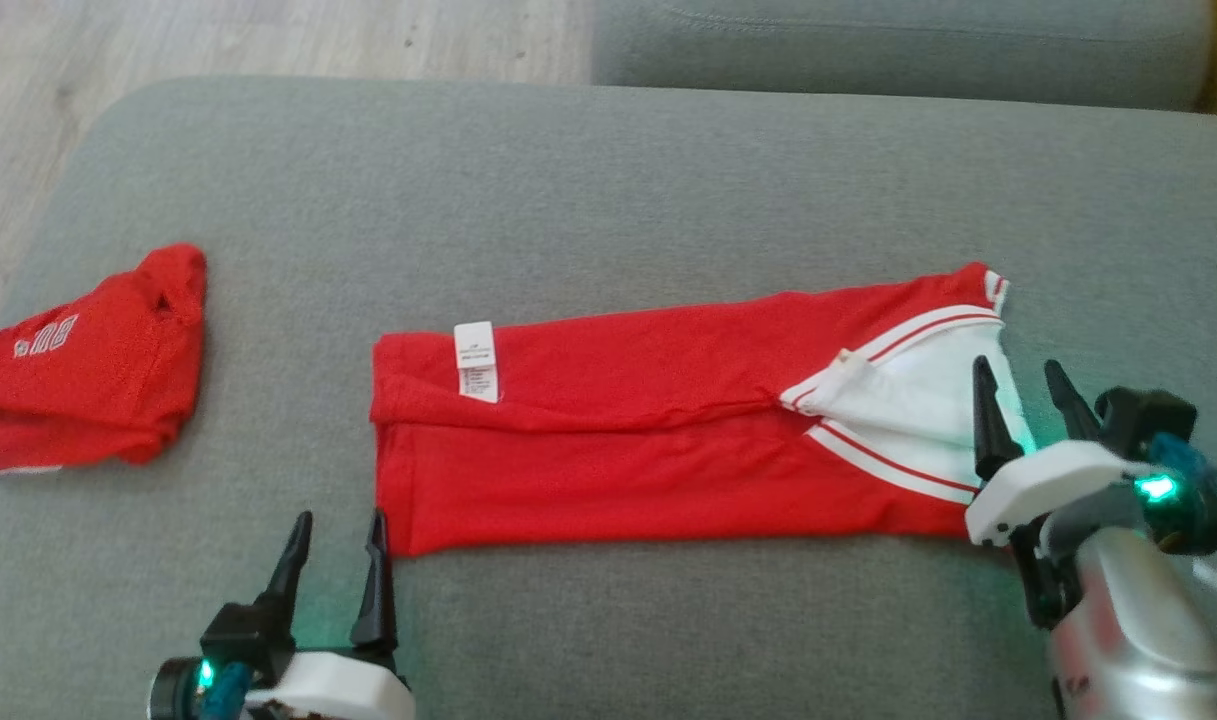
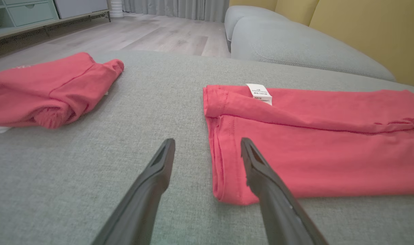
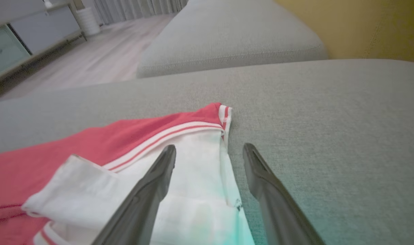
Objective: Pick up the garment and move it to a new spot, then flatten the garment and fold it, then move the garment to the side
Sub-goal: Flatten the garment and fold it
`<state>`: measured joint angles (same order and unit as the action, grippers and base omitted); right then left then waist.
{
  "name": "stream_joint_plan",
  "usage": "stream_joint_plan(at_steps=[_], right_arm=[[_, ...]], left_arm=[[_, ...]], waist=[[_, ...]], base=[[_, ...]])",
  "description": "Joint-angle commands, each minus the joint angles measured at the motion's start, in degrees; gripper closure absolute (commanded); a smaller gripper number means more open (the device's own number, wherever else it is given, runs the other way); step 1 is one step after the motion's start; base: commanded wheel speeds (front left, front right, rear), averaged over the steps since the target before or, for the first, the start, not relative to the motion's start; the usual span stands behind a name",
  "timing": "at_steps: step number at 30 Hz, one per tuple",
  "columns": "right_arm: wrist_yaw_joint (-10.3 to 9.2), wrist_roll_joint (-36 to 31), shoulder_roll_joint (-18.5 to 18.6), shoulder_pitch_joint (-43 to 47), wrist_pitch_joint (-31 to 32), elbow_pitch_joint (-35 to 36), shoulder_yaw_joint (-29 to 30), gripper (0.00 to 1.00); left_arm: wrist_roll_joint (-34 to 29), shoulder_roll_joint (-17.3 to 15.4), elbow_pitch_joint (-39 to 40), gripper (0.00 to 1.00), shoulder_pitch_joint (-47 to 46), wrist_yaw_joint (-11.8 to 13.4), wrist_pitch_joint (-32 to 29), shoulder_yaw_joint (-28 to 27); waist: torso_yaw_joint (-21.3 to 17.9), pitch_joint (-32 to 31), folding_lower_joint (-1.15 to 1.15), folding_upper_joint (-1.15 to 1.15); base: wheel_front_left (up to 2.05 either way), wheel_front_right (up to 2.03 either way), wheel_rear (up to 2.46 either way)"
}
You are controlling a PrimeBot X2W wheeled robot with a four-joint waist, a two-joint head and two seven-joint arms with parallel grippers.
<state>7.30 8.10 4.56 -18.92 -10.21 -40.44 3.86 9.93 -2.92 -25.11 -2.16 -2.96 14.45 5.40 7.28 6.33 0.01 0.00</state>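
A red garment (image 1: 658, 430) with white striped trim and a white care label (image 1: 476, 361) lies folded into a long strip across the grey sofa cushion (image 1: 608, 190). My left gripper (image 1: 336, 528) stands open at the strip's near left corner (image 2: 227, 194), one finger over the hem, holding nothing. My right gripper (image 1: 1020, 384) is open above the white end (image 3: 200, 190) of the garment (image 3: 91, 149), one finger over the white cloth and the other over bare cushion. The garment (image 2: 312, 143) rests flat.
A second red garment (image 1: 88, 365) lies bunched at the cushion's left edge, also seen as the red bundle (image 2: 50, 88). Wooden floor (image 1: 268, 40) lies beyond the cushion. Another grey cushion (image 1: 898, 45) sits at the back right, with a yellow backrest (image 3: 363, 27) behind.
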Motion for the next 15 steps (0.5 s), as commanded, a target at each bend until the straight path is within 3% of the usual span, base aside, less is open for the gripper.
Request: stream_joint_plan(at_steps=[1, 4, 12, 13, 14, 15], right_arm=[[0.19, -2.02, 1.02, -3.05, 1.76, -1.98, 0.22, 0.00], [0.19, -4.18, 1.10, -4.85, 4.33, -6.95, 1.56, 0.00], [0.19, -1.62, -0.10, -6.12, 6.45, -15.15, 1.52, 0.00], [0.19, -0.50, -0.37, -6.26, 6.78, -15.78, 0.55, 0.17], [0.19, 0.73, -0.62, -6.41, 7.02, -16.19, -0.70, 0.76], [0.19, 2.14, -0.81, -6.56, 6.84, -16.27, -1.85, 1.00]], left_arm=[[0.50, 0.00, 0.43, 0.00, -2.32, -0.55, 0.54, -1.04], [2.13, 0.02, -0.33, 0.00, -3.08, -0.69, 0.54, 0.43], [3.85, 0.03, -0.16, 0.00, -3.60, 0.60, 0.54, 1.54], [3.85, 0.03, -0.11, 0.00, -3.54, 0.66, 0.54, 1.44], [3.85, 0.03, -0.06, 0.00, -3.49, 0.73, 0.54, 1.31], [3.79, 0.03, -0.04, 0.00, -3.43, 0.76, 0.54, 1.21]], waist=[[1.00, 0.74, -0.01, 0.00], [2.06, 1.21, -0.01, 0.00], [3.05, 1.94, -0.01, 0.00], [2.90, 2.04, -0.01, 0.00], [2.71, 2.10, -0.01, 0.00], [2.48, 2.13, -0.01, 0.00]], base=[[0.00, 0.00, 0.00], [0.00, 0.00, 0.00], [0.00, 0.00, 0.00], [0.00, 0.00, 0.00], [0.00, 0.00, 0.00], [0.00, 0.00, 0.00]])
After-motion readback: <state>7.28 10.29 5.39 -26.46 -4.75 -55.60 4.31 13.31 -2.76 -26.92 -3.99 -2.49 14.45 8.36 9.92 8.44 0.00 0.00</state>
